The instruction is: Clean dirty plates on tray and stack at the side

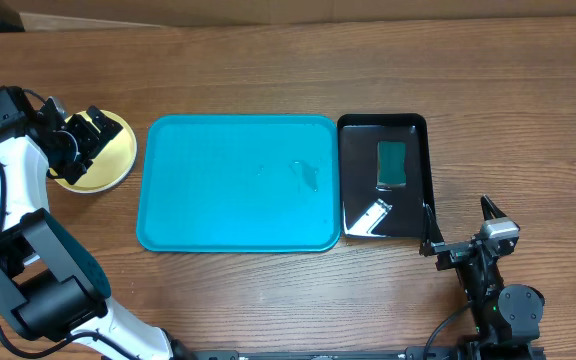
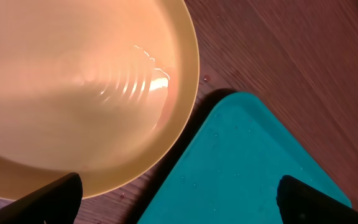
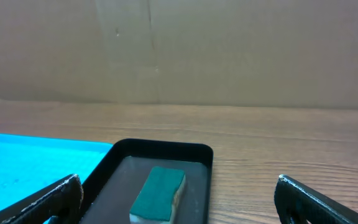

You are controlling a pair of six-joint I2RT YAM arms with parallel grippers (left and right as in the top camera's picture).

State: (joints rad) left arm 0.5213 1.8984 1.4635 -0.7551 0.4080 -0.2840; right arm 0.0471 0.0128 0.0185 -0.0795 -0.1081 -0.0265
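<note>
Left gripper [image 1: 96, 132]: jaws apart, nothing held, poised above the pale yellow plate [image 1: 88, 174]. Plate sits on the table [image 1: 268, 60] at 9 o'clock of the turquoise tray [image 1: 228, 200], just beside its rim. Cannot tell from overhead whether other plates lie beneath it. Right gripper [image 1: 458, 228]: jaws apart, empty, at 5 o'clock of the black tray [image 1: 383, 121]. Black tray holds a green sponge [image 1: 392, 163] and sits just beside the turquoise tray's 3 o'clock edge.
</note>
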